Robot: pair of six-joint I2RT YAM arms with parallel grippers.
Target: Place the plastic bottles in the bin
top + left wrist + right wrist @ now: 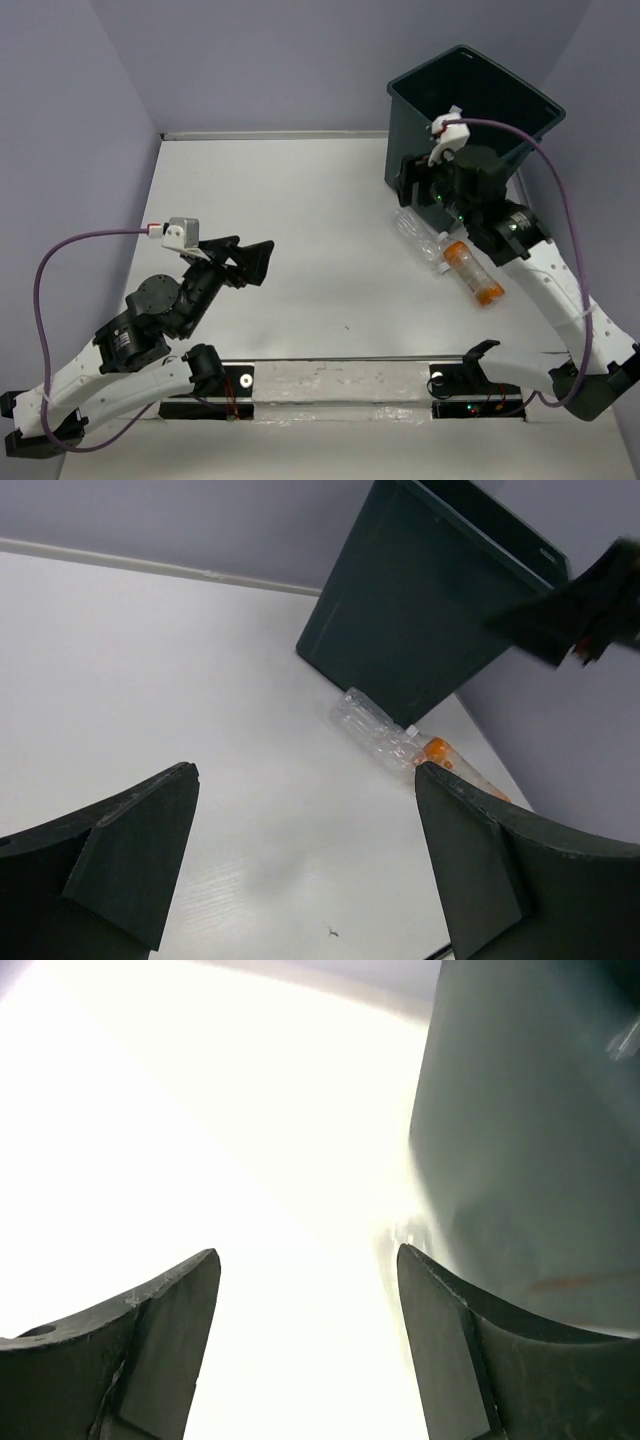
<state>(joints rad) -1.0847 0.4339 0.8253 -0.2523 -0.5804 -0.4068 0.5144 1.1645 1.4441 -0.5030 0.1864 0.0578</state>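
Note:
The dark grey-green bin (pixel 470 95) stands at the table's far right. Two plastic bottles lie on the table at its foot: a clear one (pixel 420 233) and one with a white cap and orange contents (pixel 473 272). In the left wrist view the clear bottle (pixel 375 728) and the orange one (pixel 447 760) lie below the bin (pixel 420 620). My right gripper (pixel 408 180) hovers beside the bin's near left wall, above the clear bottle; its jaws are open and empty (pixel 307 1255), with the bin wall (pixel 530 1140) to their right. My left gripper (pixel 250 262) is open and empty (pixel 305 780) over the left-centre table.
Grey walls close the table on the left, back and right. A purple cable (pixel 560 170) loops from the right wrist past the bin. A small dark mark (pixel 331 935) is on the white tabletop near the left gripper.

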